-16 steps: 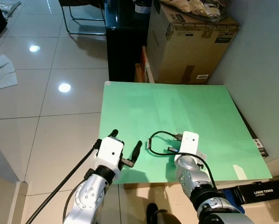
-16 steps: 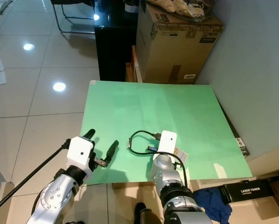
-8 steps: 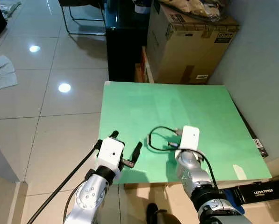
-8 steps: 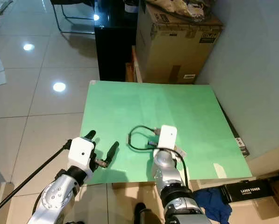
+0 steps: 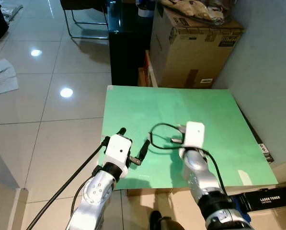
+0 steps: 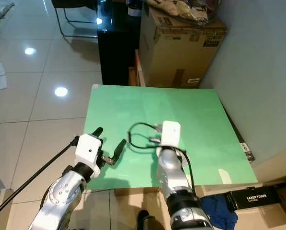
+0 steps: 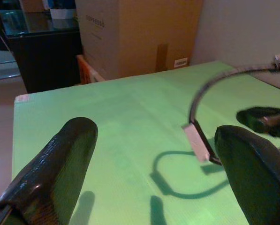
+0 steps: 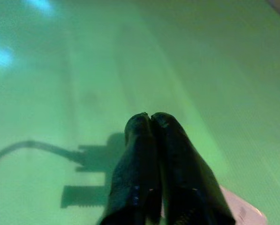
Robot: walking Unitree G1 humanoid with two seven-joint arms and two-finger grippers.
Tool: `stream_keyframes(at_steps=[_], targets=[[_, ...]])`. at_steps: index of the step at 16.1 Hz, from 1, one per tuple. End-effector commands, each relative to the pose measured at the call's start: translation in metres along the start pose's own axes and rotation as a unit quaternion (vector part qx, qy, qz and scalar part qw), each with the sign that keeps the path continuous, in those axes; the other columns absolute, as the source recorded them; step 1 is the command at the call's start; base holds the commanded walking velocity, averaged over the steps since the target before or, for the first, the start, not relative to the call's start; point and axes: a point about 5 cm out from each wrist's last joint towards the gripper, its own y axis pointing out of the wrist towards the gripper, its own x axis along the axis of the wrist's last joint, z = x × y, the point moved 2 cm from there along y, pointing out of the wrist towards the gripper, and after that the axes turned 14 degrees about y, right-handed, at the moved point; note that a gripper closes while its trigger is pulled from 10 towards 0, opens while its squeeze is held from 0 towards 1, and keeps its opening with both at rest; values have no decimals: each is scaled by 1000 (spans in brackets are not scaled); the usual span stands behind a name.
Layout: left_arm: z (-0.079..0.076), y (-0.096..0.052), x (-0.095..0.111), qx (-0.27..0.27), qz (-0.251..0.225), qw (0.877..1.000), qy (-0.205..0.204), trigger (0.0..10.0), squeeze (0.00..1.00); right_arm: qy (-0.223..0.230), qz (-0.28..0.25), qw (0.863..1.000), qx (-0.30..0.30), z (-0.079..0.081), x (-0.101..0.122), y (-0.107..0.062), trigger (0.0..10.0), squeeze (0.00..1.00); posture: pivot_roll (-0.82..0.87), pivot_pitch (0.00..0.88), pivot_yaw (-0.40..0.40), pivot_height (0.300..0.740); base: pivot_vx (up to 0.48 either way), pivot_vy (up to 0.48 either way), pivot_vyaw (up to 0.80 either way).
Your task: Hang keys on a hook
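Up comes the right gripper (image 6: 158, 140) from the green table (image 5: 133, 103), its own black cable loop (image 5: 158, 137) higher than a second ago; its shadow now falls on the mat below. In the right wrist view its fingers (image 8: 151, 154) press tightly together, clamped on the keys. Out on the robot's left the left gripper (image 5: 133, 143) has edged forward over the near table edge, fingers spread wide, nothing between them. Behind the table stand a cardboard box (image 5: 195, 45) and a black cabinet (image 5: 128, 43).
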Motion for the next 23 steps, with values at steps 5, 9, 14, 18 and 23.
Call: stream_keyframes(at_steps=[5, 9, 14, 18, 23], targets=[[-8, -6, -5, -18, 7, 1000, -3, 10000, 0, -25, 23, 998, -58, -31, -8, 6, 10000, 1000, -54, 200, -60, 740, 0, 0, 0], [-7, -18, -7, -15, 18, 1000, -1, 10000, 0, -24, 25, 997, -62, -36, -2, 13, 10000, 1000, -23, 230, -63, 740, 0, 0, 0], [-3, -34, -10, -11, 32, 999, 3, 10000, 0, -28, 42, 998, -48, -30, -7, 14, 10000, 1000, 13, 269, -55, 740, 0, 0, 0], [-1, -39, -10, -10, 40, 999, 4, 10000, 0, 1, 68, 997, -46, -24, -16, 13, 10000, 0, 16, 277, -62, 740, 0, 0, 0], [0, -42, -10, -6, 43, 999, 4, 10000, 0, 19, 103, 993, -52, -28, -30, 9, 10000, 0, 16, 279, -67, 740, 0, 0, 0]])
